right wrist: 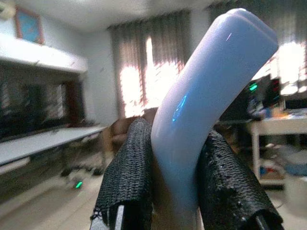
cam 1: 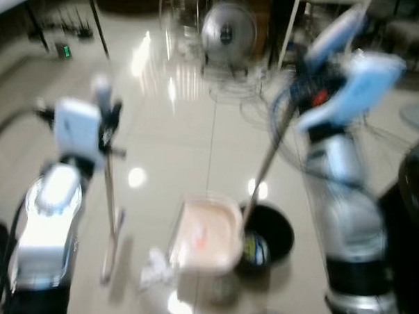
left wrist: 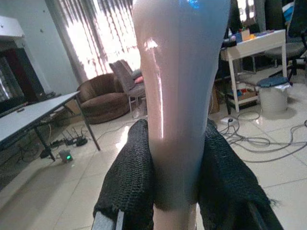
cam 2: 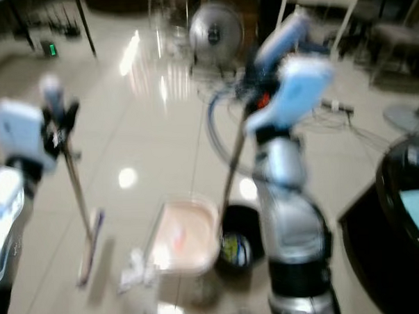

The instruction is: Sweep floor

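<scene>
Both eye views are blurred. My left gripper (cam 1: 109,126) is shut on the top of a thin broom stick (cam 1: 110,196), whose narrow head (cam 1: 111,255) hangs above the shiny tiled floor. In the left wrist view the black fingers (left wrist: 129,177) clamp the pale handle (left wrist: 177,96). My right gripper (cam 1: 305,90) is shut on the light blue grip (right wrist: 206,96) of a long pole (cam 1: 265,165). That pole slants down to a pink dustpan (cam 1: 206,233) held off the floor. Crumpled white paper (cam 1: 155,267) lies between broom head and dustpan.
A small black bin (cam 1: 272,241) stands right beside the dustpan. A floor fan (cam 1: 226,32) and loose cables (cam 1: 263,106) lie farther ahead. A dark piece of furniture (cam 1: 416,190) stands at the right. A table leg (cam 1: 99,26) is at the far left.
</scene>
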You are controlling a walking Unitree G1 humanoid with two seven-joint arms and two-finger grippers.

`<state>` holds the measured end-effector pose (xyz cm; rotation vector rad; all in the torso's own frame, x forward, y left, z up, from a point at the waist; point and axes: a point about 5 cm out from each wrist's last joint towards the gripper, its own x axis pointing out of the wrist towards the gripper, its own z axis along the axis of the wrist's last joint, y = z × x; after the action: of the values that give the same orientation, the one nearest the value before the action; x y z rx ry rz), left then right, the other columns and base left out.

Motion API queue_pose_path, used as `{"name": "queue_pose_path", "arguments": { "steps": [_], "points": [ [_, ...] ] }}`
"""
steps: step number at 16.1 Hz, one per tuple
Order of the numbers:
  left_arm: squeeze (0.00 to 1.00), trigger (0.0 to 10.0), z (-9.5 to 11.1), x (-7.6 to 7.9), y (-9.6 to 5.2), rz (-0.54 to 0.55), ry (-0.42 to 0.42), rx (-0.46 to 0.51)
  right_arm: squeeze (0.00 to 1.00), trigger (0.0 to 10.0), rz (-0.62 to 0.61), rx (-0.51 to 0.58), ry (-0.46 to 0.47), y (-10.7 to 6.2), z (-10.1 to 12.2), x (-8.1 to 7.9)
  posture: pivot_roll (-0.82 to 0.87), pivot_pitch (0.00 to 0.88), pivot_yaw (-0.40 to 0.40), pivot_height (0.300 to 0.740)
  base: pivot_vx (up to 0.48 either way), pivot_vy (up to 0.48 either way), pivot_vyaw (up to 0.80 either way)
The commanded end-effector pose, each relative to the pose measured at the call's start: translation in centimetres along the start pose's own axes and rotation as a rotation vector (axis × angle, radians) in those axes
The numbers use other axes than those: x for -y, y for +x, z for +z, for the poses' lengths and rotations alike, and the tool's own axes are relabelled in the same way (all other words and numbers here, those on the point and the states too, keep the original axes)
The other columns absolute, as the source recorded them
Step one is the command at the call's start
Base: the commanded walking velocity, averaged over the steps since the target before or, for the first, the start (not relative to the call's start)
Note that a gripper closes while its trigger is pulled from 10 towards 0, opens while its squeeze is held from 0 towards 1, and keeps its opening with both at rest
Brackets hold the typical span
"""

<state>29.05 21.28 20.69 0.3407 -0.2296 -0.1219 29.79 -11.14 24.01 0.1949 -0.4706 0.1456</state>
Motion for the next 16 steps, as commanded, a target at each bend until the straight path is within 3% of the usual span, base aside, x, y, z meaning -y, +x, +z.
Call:
{"name": "queue_pose_path", "arguments": {
  "steps": [1, 5, 7, 9, 10, 16],
  "points": [
    [0.00, 10.0, 0.5, 0.7, 0.1, -0.029, 0.008, 0.026, 0.00, 10.0, 0.003, 0.042, 0.010, -0.1, 0.5, 0.1, 0.04, 0.060, -0.022, 0.740, 0.000, 0.341, 0.00],
    [0.00, 10.0, -2.3, 3.4, -1.3, -0.090, -0.034, -0.062, 0.00, 10.0, -0.010, -0.051, -0.051, -2.6, -2.7, 1.4, 0.04, 0.053, -0.019, 0.740, 0.000, 0.348, 0.00],
    [0.00, 10.0, -3.3, 4.4, -1.9, -0.111, -0.040, -0.095, 0.00, 10.0, 0.013, -0.048, -0.137, -3.5, -3.2, 1.8, 0.03, 0.051, -0.019, 0.740, 0.000, 0.345, 0.00],
    [0.00, 10.0, -4.9, 5.9, -2.6, -0.147, -0.043, -0.131, 0.00, 10.0, 0.058, -0.038, -0.296, -5.0, -4.5, 2.2, 0.03, 0.052, -0.018, 0.740, 0.000, 0.343, 0.00],
    [0.00, 10.0, -5.2, 6.7, -2.6, -0.172, -0.038, -0.136, 0.00, 10.0, 0.066, -0.048, -0.299, -5.7, -5.3, 2.3, 0.03, 0.055, -0.020, 0.740, 0.000, 0.345, 0.00],
    [0.00, 10.0, -5.2, 7.3, -1.9, -0.159, -0.055, -0.113, 0.00, 10.0, 0.062, -0.067, -0.270, -7.4, -6.8, 2.7, 0.03, 0.061, -0.019, 0.740, 0.000, 0.341, 0.00]
  ]
}}
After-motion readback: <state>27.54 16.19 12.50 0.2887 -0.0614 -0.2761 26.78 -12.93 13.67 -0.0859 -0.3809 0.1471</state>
